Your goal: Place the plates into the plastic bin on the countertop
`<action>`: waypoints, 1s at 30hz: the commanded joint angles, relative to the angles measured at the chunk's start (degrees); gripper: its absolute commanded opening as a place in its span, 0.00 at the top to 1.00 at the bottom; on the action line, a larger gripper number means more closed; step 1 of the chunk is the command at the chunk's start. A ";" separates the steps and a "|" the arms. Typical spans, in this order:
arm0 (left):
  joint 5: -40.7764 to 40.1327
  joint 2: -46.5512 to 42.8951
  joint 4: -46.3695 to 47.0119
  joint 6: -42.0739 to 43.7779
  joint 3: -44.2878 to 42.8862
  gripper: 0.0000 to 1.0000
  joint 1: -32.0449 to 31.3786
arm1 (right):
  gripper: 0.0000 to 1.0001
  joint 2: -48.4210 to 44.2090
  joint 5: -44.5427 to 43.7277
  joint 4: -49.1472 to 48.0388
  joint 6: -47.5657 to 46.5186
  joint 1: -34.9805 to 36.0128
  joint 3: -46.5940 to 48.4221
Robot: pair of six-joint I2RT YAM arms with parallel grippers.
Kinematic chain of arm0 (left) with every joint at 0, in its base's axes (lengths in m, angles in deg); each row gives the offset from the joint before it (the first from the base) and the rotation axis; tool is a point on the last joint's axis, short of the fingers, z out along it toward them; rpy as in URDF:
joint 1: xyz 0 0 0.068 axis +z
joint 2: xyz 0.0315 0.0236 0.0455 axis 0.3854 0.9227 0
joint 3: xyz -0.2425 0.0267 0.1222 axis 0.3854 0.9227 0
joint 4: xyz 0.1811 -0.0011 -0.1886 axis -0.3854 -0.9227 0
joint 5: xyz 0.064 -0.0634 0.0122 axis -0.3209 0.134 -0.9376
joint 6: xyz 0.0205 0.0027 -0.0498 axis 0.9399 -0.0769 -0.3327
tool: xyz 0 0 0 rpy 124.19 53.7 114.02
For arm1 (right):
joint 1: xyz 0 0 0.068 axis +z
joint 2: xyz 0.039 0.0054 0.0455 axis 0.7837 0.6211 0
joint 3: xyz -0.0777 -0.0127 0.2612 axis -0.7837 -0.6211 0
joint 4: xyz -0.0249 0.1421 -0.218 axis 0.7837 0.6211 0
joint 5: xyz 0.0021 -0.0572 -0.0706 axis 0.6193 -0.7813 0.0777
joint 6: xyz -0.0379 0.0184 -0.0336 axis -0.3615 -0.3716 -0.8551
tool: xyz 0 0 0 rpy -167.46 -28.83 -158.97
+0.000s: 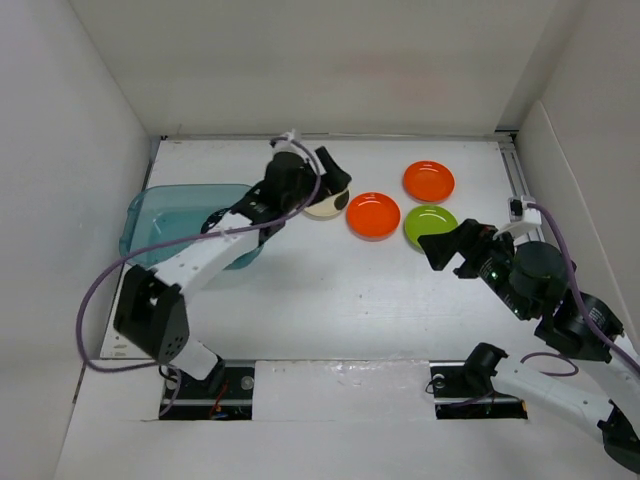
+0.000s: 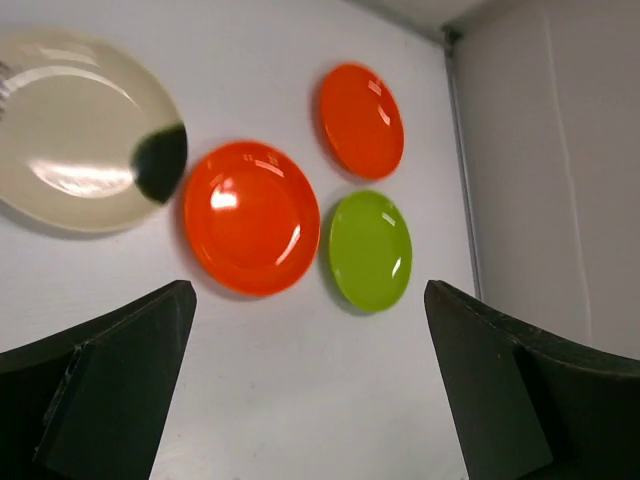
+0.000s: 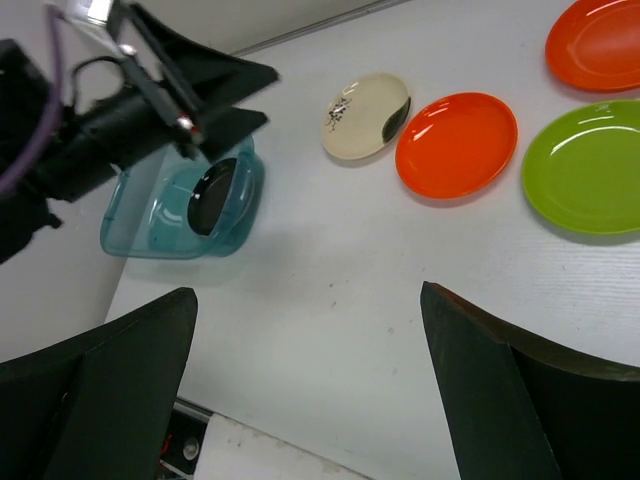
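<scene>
Two orange plates [image 1: 373, 215] [image 1: 428, 181] and a lime green plate [image 1: 430, 225] lie on the white countertop [image 1: 330, 290]. The cream plate with a dark patch [image 1: 328, 205] lies just under my left gripper [image 1: 335, 178], which is open and empty above it. The teal bin [image 1: 180, 225] stands at the left; the right wrist view shows a black plate [image 3: 212, 195] inside it. My right gripper [image 1: 445, 250] is open and empty, just near of the green plate. The left wrist view shows the cream plate [image 2: 75, 130], both orange plates [image 2: 250, 215] and the green one [image 2: 370, 250].
White walls enclose the countertop on the left, back and right. A thin rail [image 1: 515, 180] runs along the right wall. Purple cables trail from both arms.
</scene>
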 commanded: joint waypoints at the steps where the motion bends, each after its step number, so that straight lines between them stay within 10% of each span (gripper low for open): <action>1: 4.54 6.07 3.30 -1.99 1.50 0.00 -0.78 | 0.01 -0.13 -1.46 -2.53 -0.56 -0.11 1.04; 7: 10.44 16.79 16.40 -8.93 3.79 0.00 -2.97 | 0.01 -1.80 -0.93 -0.33 -0.04 -0.11 0.52; 18: 0.43 28.58 13.87 -16.84 -2.26 0.05 -6.76 | 0.01 -2.33 -0.93 0.20 -0.04 -0.11 0.52; 30: -4.68 33.15 8.25 -18.61 -4.73 0.57 -6.76 | 0.01 -1.80 -1.46 -0.41 -1.09 -0.11 -0.01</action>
